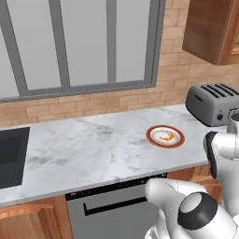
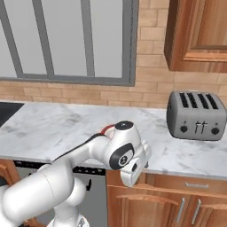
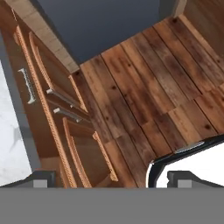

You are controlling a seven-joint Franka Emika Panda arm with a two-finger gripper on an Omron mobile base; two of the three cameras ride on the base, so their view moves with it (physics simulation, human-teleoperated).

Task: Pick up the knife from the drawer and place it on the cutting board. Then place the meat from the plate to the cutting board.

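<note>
- Fingertips (image 3: 43,178) sit at the bottom of the hand view, spread as wide as they go, with nothing between them. Gripper (image 3: 111,179) is empty.
- Below the hand, looking down: cabinet doors (image 3: 59,81) of reddish wood with curved handles, and plank floor (image 3: 148,78) beyond them.
- Drawer (image 3: 30,87): the hand view shows its front edge-on, with the small silver bar handle, just under the pale counter edge. It looks closed. Knife not visible; my judgement is that it lies inside.
- Right base view: my arm is folded low in front of the counter, wrist (image 2: 122,155) held out in front of the counter edge, higher than the worktop.
- Counter (image 1: 93,144): marble, mostly bare in front of me.
- Plate (image 1: 165,137) stands on the counter, near the front right in the left base view. Meat (image 1: 167,137) lies in its white centre, untouched.
- Toaster (image 2: 195,115) farther back to the right; a dark sink (image 1: 11,156) at far left.
- Cutting board: not located.
- Progress, judged: nothing done. Left: open drawer, take knife, set on board, then move meat.
- View differences: left base view gives plate and meat clearly; in the right base view my arm covers all but a sliver of red rim. Hand view gives the drawer handle.
</note>
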